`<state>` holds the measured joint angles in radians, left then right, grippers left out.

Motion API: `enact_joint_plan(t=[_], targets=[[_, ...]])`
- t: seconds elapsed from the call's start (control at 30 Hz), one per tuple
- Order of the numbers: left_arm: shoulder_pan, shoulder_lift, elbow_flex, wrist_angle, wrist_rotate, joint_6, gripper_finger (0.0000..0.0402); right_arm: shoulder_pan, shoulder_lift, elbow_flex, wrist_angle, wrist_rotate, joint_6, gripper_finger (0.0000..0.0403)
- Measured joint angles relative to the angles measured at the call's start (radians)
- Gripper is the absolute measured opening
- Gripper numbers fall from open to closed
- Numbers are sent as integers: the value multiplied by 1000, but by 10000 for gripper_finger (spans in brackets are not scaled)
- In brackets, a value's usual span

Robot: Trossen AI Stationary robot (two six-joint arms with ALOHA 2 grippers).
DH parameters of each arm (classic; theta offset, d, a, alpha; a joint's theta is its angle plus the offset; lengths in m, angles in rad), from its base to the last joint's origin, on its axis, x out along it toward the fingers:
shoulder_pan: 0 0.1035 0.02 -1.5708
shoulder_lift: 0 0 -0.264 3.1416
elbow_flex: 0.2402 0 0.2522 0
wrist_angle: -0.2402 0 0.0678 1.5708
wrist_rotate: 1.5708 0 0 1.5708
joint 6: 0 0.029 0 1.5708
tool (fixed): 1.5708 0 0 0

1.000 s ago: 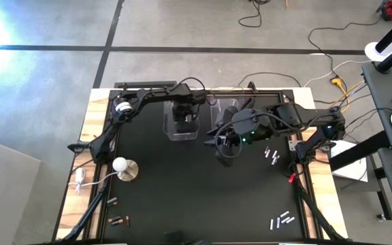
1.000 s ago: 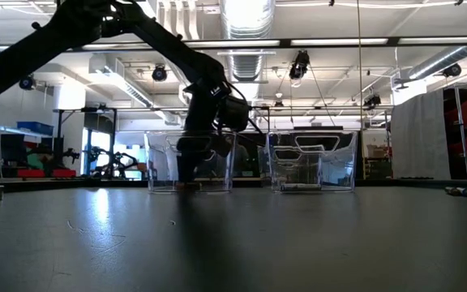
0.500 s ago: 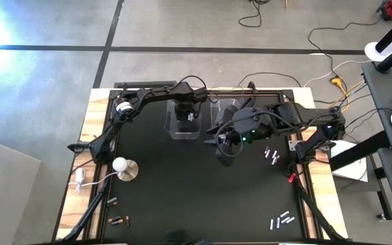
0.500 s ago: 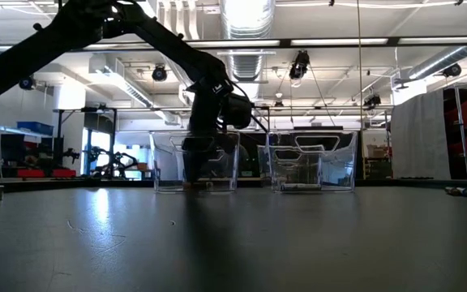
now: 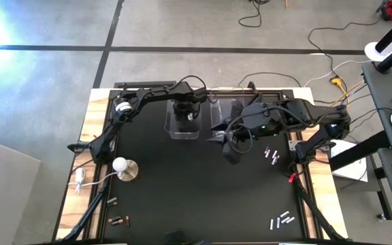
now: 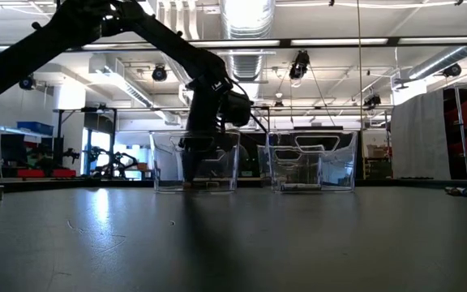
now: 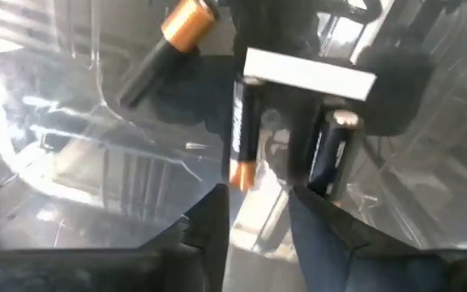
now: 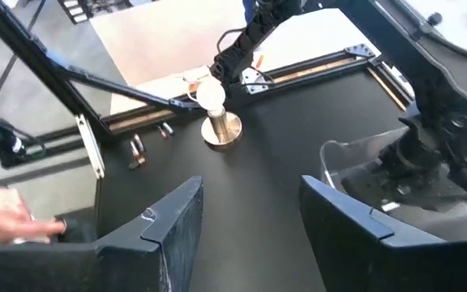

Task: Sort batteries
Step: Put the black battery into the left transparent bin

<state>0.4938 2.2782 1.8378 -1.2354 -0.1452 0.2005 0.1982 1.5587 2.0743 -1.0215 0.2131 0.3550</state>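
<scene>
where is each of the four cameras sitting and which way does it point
High view: above the table, looking straight down; both arms show, left gripper in the left clear bin, right gripper over the mat.
Low view: at table height, looking level across; the left arm reaches into the left clear bin.
Left wrist view: on the left arm, looking into the bin at copper-topped batteries; its fingers show.
Right wrist view: on the right arm, facing across the mat to the white lamp; open fingers show.
Shared: high and right wrist views both show the white lamp.
</scene>
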Motion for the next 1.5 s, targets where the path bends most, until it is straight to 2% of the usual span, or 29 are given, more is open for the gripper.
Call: enact_joint_plan(t=[0.17,0.3,0.43,0.53,0.8,0.97,1.1,1.23,1.5], targets=[[-1,-63,8,-6,13,-10,136,0,-17,-9,-152,17,-2,191],[-2,-135,37,-7,97,-64,143,0,-10,-43,-272,35,25,185],[-13,-226,46,16,187,-144,143,5,-10,-130,-362,36,44,183],[-41,-309,45,74,210,-206,143,25,-31,-240,-407,34,96,186],[-178,-495,39,340,211,-304,143,104,-207,-609,-405,23,282,203],[-298,-564,39,538,211,-248,143,120,-332,-840,-398,49,404,207],[-365,-586,43,664,212,-220,143,121,-391,-1000,-329,47,497,208],[-385,-591,67,687,210,-222,143,121,-414,-1085,-273,46,560,208],[-385,-605,99,607,204,-236,143,120,-429,-1138,-292,-8,565,208]])
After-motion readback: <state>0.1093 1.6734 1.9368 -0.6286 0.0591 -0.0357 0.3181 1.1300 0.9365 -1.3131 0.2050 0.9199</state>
